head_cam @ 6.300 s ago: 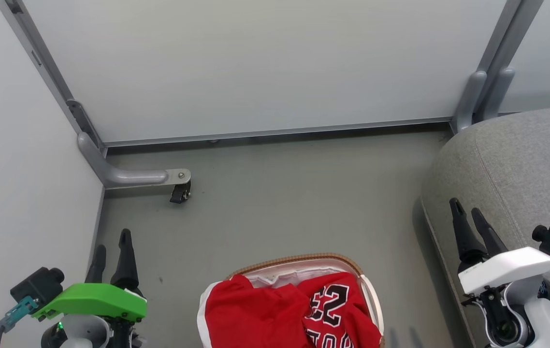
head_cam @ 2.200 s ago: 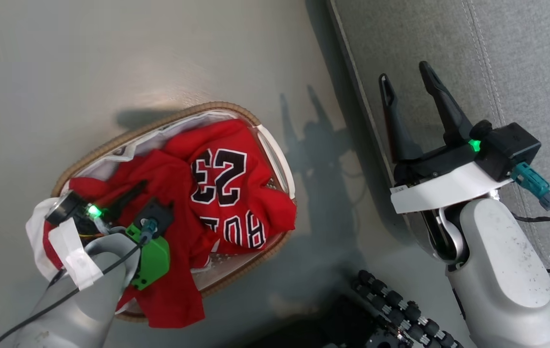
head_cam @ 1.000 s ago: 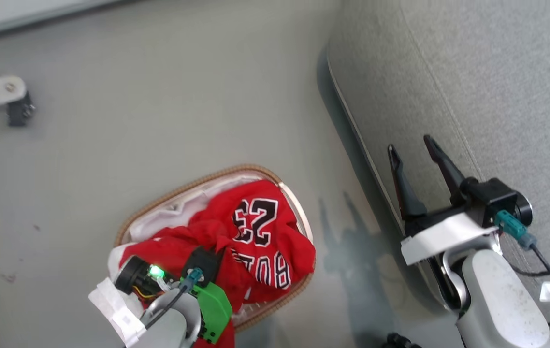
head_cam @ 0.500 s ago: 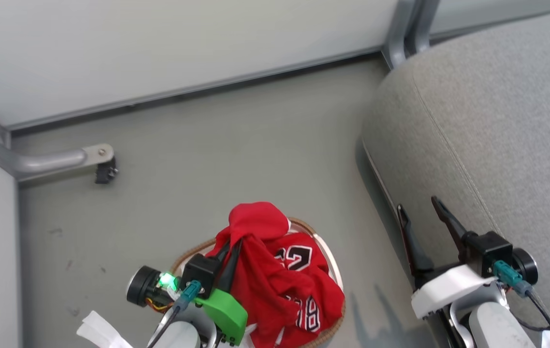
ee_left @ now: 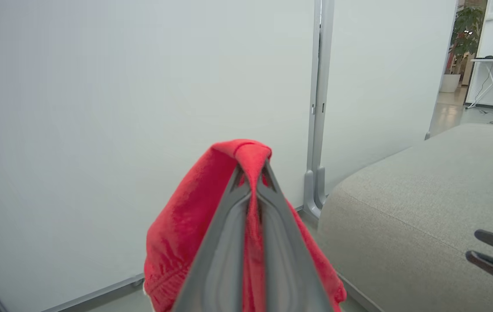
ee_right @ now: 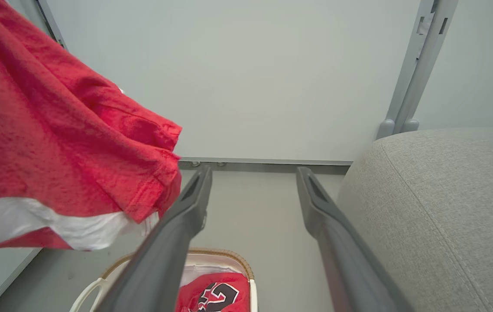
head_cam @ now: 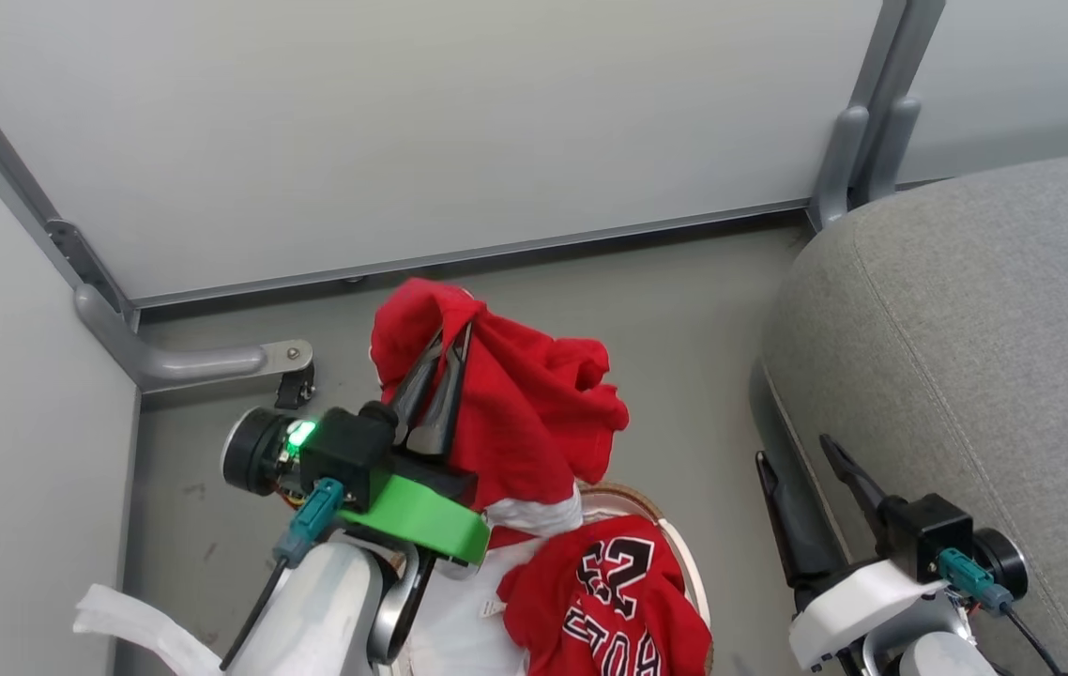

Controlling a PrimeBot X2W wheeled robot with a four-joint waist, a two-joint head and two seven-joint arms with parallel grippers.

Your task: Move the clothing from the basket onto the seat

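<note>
- The left gripper (head_cam: pixel 452 336) is holding a red garment (head_cam: pixel 534 413) aloft. Its fingers (head_cam: pixel 445 394) are clenched on a fold near the top of the cloth.
- The rest of the garment is hanging in a bunch, its white-trimmed hem dangling low over the basket (head_cam: pixel 639 496). Whether the hem is hanging clear of the rim is not something I can tell.
- The numbered jersey (head_cam: pixel 623 587) is lying in the basket beside a white sheet (head_cam: pixel 450 610).
- The seat (head_cam: pixel 984 319) is standing off to the robot's right, with bare floor (head_cam: pixel 684 310) lying between it and the basket.
- The right gripper (head_cam: pixel 793 449) is hovering by the seat's near edge, its fingers (head_cam: pixel 785 526) spread apart and grasping nothing.
- The step in hand is looking like a handover to the right gripper. The arm should be lifting until the hem is hanging free of the rim, so it is not dragging the jersey or tipping the basket.
- The swing rightward should be going slowly, since loose cloth is liable to sway and could be catching on the right gripper.
- The final release should be coming only when the bundle is resting well past the seat's rounded edge. Cloth dropped at that edge is likely sliding to the floor.
</note>
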